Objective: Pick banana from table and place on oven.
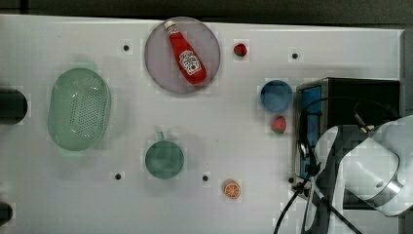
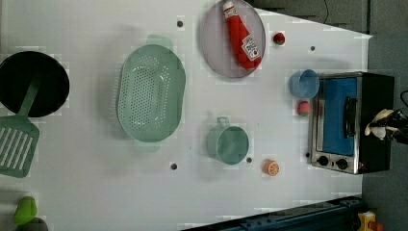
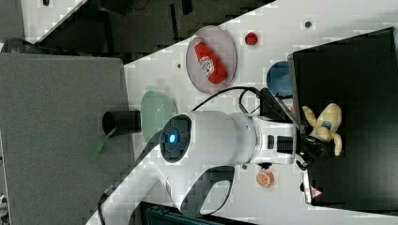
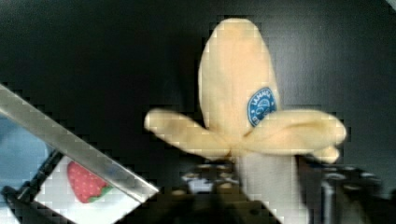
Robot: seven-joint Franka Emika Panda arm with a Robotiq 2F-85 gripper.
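Observation:
The pale yellow banana (image 3: pixel 326 123) lies on the oven's (image 3: pixel 356 61) matte black top, peel strips splayed, a blue sticker on its side. In the wrist view the banana (image 4: pixel 238 93) points away from the camera, and its whitish core runs back between the jaws. My gripper (image 3: pixel 315 149) stands open at the banana's core end, with a fingertip on either side of the core. In the left view the banana (image 2: pixel 380 122) rests at the oven's (image 2: pixel 375 91) far right edge, beside the gripper (image 2: pixel 397 127). My arm covers much of the oven (image 1: pixel 360 92) in the top view.
On the white table (image 1: pixel 122 126) are a ketchup bottle (image 1: pixel 186 53) on a grey plate (image 1: pixel 160 63), a blue bowl (image 1: pixel 276 95), two strawberries (image 1: pixel 279 125), an orange slice (image 1: pixel 232 189), a green cup (image 1: pixel 164 159) and a green colander (image 1: pixel 79 108). A black pan (image 2: pixel 33 84) and a green spatula (image 2: pixel 17 147) lie at the left view's left.

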